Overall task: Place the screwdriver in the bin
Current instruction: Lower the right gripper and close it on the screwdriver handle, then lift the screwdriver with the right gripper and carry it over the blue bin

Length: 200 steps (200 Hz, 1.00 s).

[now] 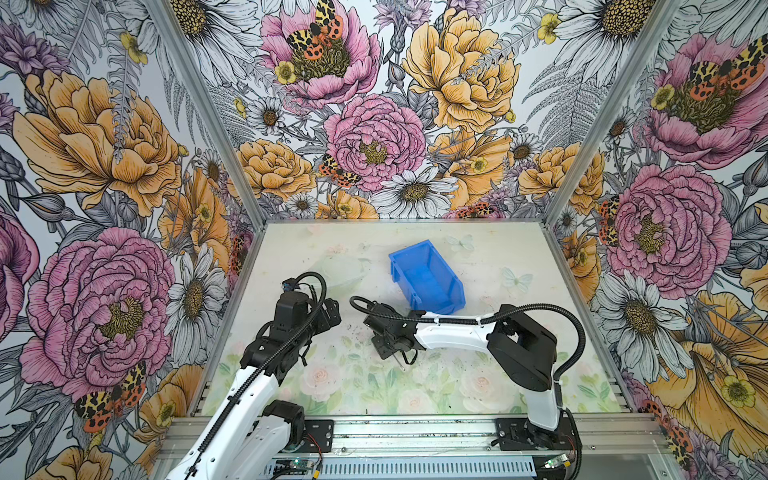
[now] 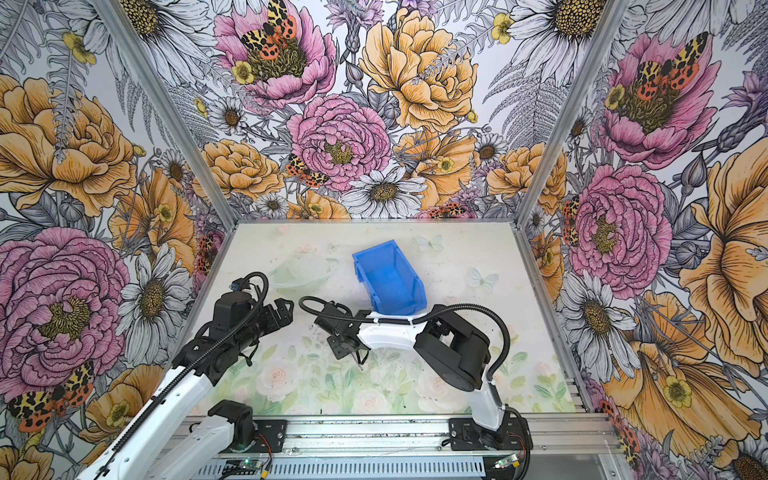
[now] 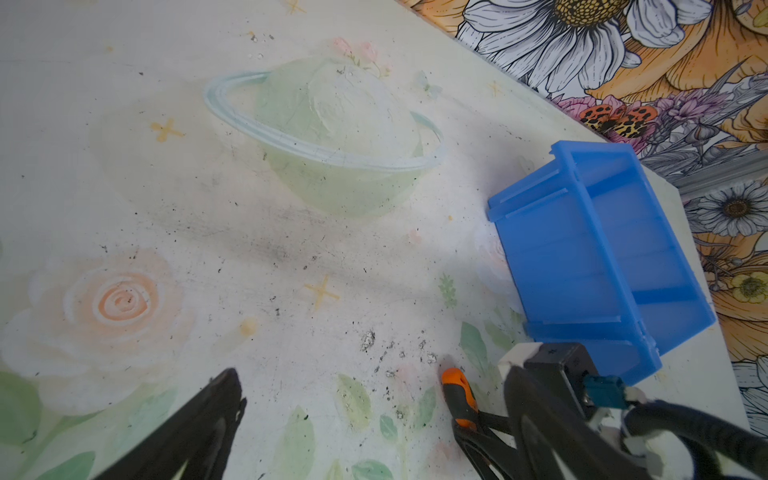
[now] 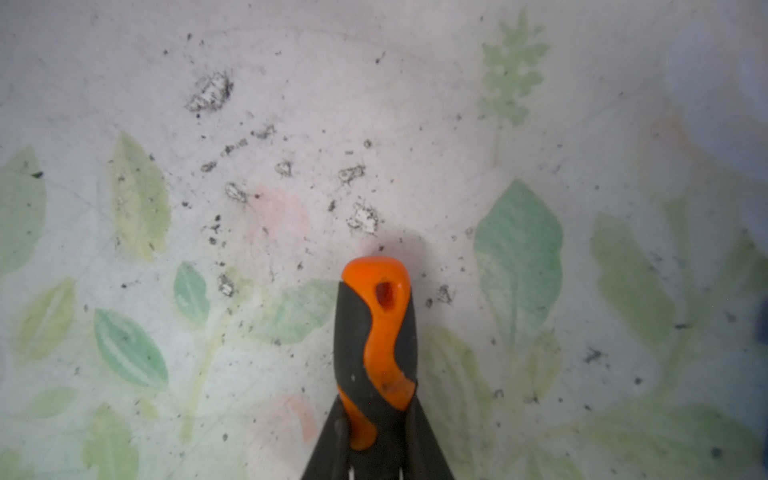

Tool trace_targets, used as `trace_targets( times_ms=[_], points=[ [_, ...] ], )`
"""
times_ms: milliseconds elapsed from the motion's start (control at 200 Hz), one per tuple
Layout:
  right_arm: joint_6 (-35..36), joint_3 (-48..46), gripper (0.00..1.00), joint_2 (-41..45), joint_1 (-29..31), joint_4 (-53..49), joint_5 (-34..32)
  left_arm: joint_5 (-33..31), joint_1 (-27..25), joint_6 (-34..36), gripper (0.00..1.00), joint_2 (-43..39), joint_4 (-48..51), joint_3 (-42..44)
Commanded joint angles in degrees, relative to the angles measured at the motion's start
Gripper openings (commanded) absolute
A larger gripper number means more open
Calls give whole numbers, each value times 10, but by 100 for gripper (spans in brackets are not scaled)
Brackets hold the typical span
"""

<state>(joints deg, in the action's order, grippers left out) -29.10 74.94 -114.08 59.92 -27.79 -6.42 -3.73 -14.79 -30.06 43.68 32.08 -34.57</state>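
Right gripper [image 4: 376, 411]: fingers clamped together on the screwdriver [image 4: 374, 332], gripping the handle low down, toward the shaft end. The orange butt sticks out well ahead of the fingers. In a top view a thin bit of the shaft [image 1: 400, 365] pokes out from under the wrist.

From the wrist view I cannot tell whether the tool is off the tabletop [image 4: 208, 249] or resting on it; the shadow sits tight under the butt.

The bin [image 1: 428, 278] is empty and stands just beyond the right wrist, skewed to the tabletop's edges.

Left gripper [image 1: 332, 309]: fingers [image 3: 216, 407] apart, holding nothing, parked near the right gripper.

Risks, as judged from here:
- The handle is rounded and contoured, and the hold is off its middle. The tool could pivot or slip in the fingers during the lift.
- With both ends overhanging the fingers, a low carry could catch the butt or the shaft on the near bin wall [image 3: 552, 266].
- The bin looks like light plastic, so a knock would likely shove it away.
- A high release could bounce the tool back out.
- The left arm is close, so a wide swing risks contact.
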Motion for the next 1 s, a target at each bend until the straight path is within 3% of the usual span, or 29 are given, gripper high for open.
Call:
trace_targets(
  times_ms=[0,395,611,996],
  points=[
    [2,-8,0,24,-7,-3,-19,-16,-4,5,99,-10,-6,9],
    [-1,-46,0,176,-9,-4,-69,11,-4,14,99,0,-48,19],
    [4,-31,0,225,-47,-3,-59,55,-8,36,99,9,-80,15],
    [45,-17,0,280,-150,-24,-42,89,-95,77,99,66,-196,5]
  ],
)
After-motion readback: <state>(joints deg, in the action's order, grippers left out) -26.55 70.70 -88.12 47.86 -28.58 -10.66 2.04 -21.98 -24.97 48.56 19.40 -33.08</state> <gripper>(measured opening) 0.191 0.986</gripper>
